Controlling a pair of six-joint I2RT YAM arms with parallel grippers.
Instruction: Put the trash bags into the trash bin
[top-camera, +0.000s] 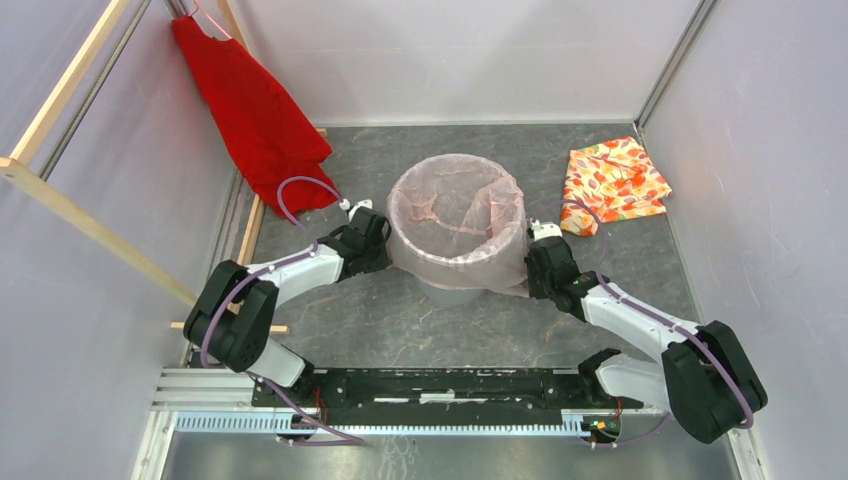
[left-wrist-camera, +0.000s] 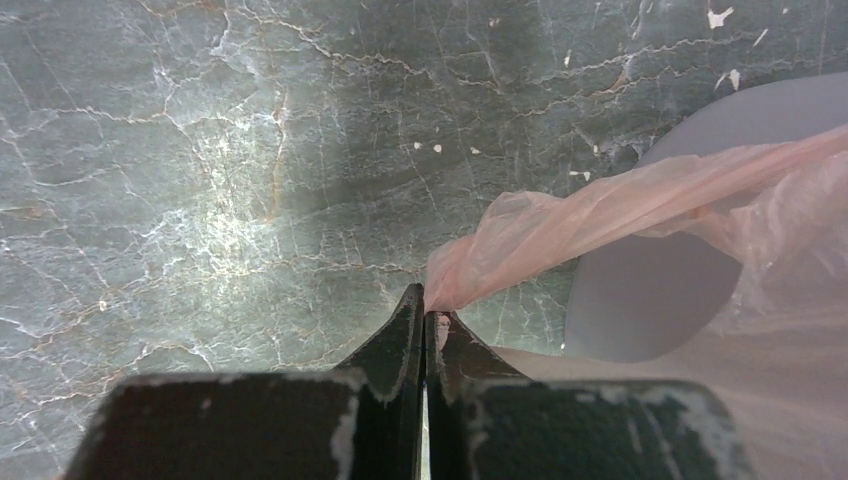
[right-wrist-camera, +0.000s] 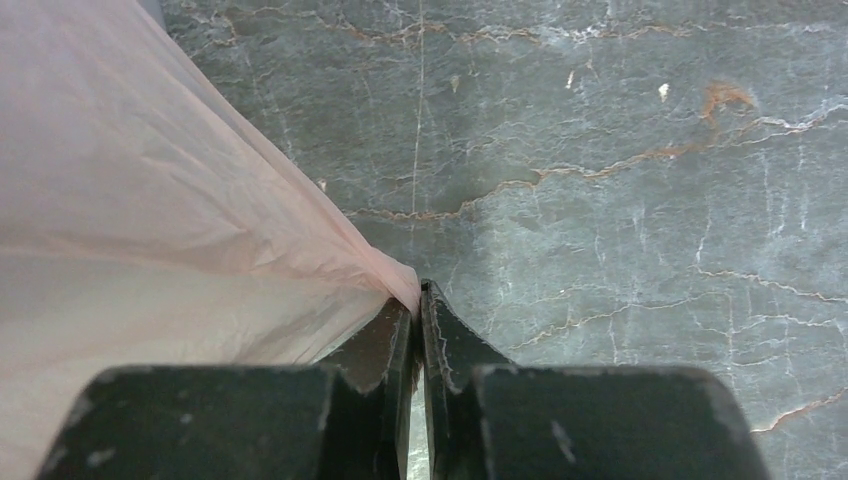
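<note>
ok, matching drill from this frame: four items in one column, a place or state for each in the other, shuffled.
1. trash bag
2. trash bin
3. red garment
4. floral cloth

A. folded flat, far right
B. hanging, far left corner
C. grey, upright in the middle
D. draped over a rim, pinched by left gripper and right gripper

Pairs: 1-D, 2-C, 3-B, 4-A

We see the thin, translucent pale pink trash bag (top-camera: 455, 205) spread open over the round light grey trash bin (top-camera: 456, 292). Its crinkly film lines the inside and drapes down the outside, so only the bin's foot shows. The bin stands upright mid-counter, somewhat nearer the far edge. On either side a bag edge is pinched in the closed left gripper (left-wrist-camera: 425, 315) and right gripper (right-wrist-camera: 418, 300).
</note>
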